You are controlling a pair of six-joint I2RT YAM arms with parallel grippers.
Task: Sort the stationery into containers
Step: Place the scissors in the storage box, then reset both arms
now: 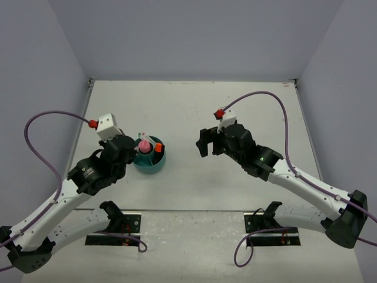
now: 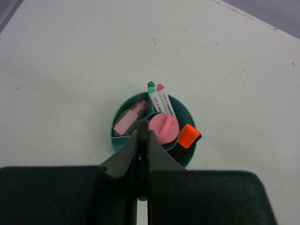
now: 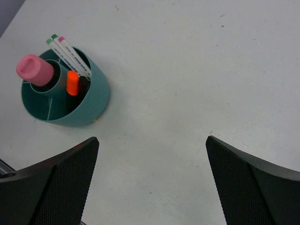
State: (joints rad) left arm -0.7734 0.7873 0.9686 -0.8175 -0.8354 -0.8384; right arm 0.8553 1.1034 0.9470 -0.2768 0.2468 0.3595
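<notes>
Bright, even overhead light — soft, faint shadows — mostly crisp focus

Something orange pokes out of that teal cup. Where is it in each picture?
Top external: orange cap left of centre, at the right side of the teal organizer.
Left wrist: orange cap mid-picture, at the rim's lower right.
Right wrist: orange cap upper left.
Landmark: the round pink top beside it in all three.
</notes>
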